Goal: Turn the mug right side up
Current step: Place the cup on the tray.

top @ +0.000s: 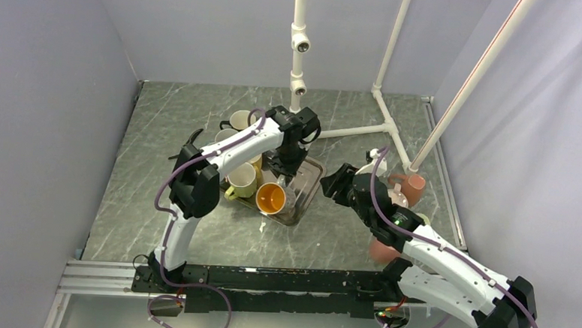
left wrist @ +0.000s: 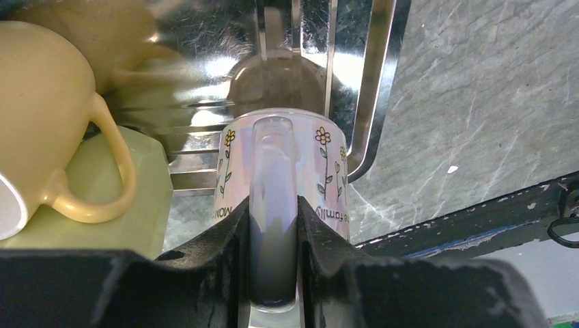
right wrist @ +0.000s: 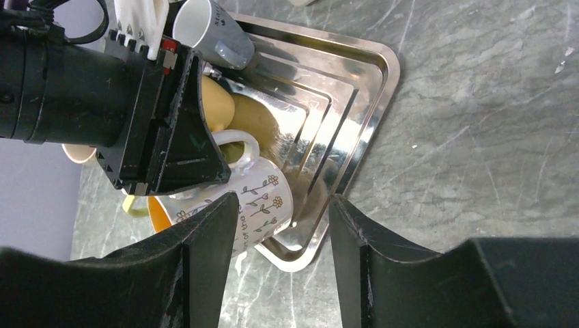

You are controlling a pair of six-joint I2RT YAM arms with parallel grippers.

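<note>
Left gripper fingers clamped on the handle of the floral mug. Mug is tilted over the metal tray, orange mouth partly up. Not upright yet, so rotation and set-down remain. Right gripper hovers nearby, fingers apart, holding nothing.

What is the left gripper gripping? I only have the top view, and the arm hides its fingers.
Observer: The left wrist view shows the left gripper shut on the handle of the mug.
Operator: Is the mug upright?
Observer: No. In the right wrist view it lies on its side over a corner of the tray, its flowered wall facing that camera.
</note>
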